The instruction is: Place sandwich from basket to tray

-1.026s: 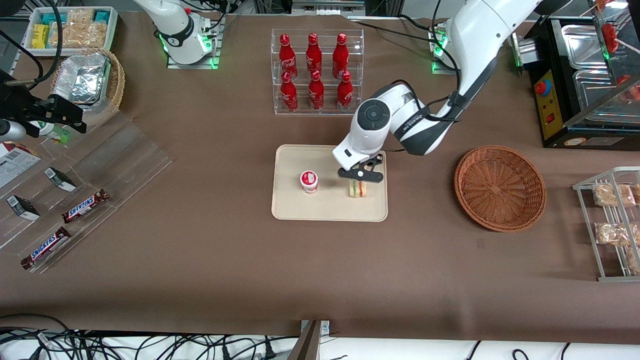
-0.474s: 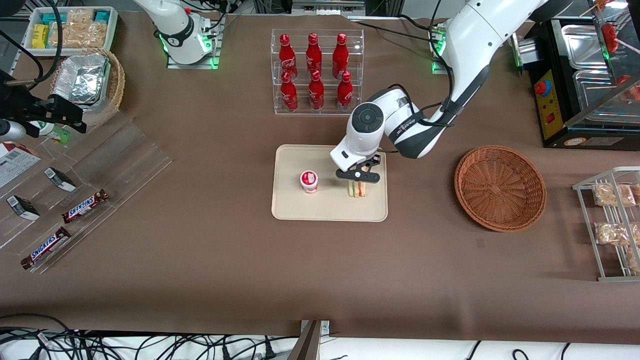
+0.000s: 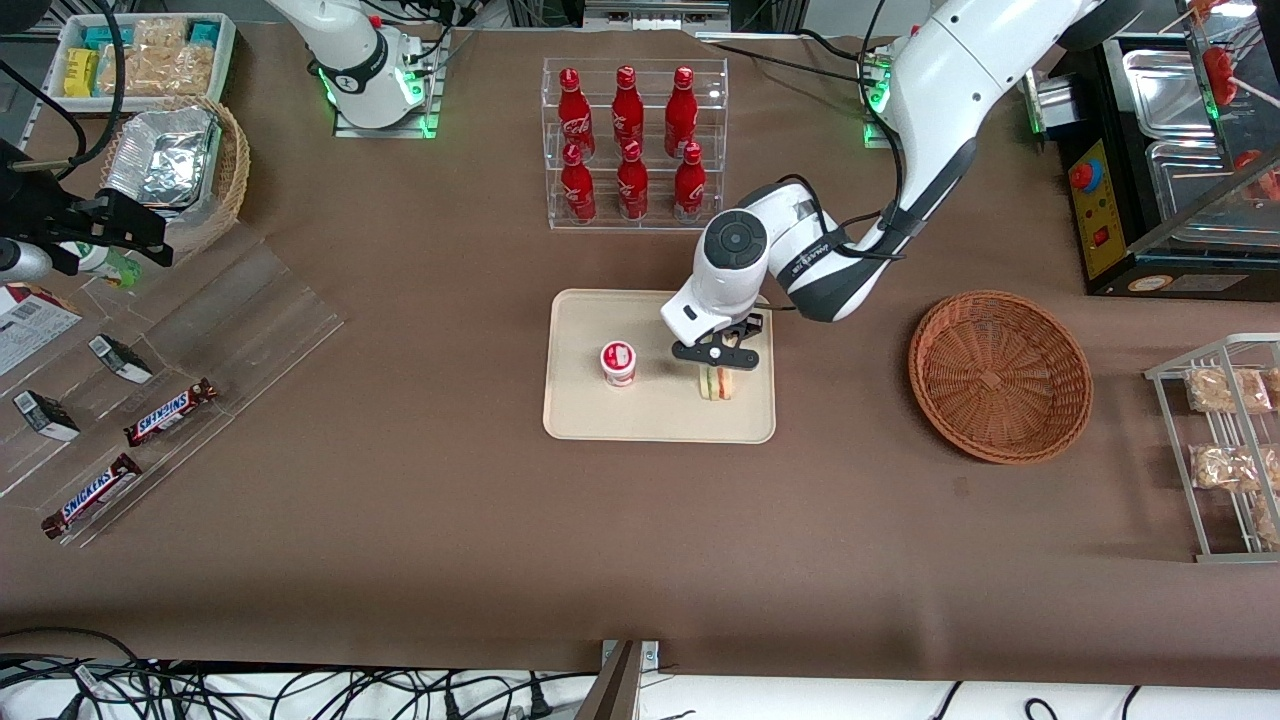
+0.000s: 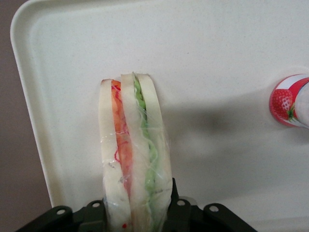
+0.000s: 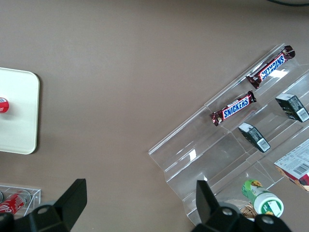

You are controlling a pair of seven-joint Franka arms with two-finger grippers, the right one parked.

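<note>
Opening around the sandwich (image 3: 716, 383) – gripper (image 3: 716, 356) low over the tray (image 3: 600, 420), jaws at both bread faces in the wrist view, wrap between them. Standing on edge there, filling layers upright, bottom apparently on or just off the tray floor; cannot tell which.

In the front view: parked toward the tray's three o'clock rim, with a red-lidded cup (image 3: 618, 363) at nine o'clock of it, near but apart. Well off at three o'clock of the tray, the basket (image 3: 1000, 375), nothing visible in it. By the look of it, only the rest of the release left.

Risks, as a guess:
- Toppling on release – a narrow wedge on edge, likely to fall flat toward nine or three o'clock if let go while tilted or above the floor.
- Falling toward three o'clock could lean it on, or over, the low rim.
- Clingy wrap dragging up with a pad, lifting or twisting the sandwich.
- Falling toward nine o'clock might nudge the cup.
</note>
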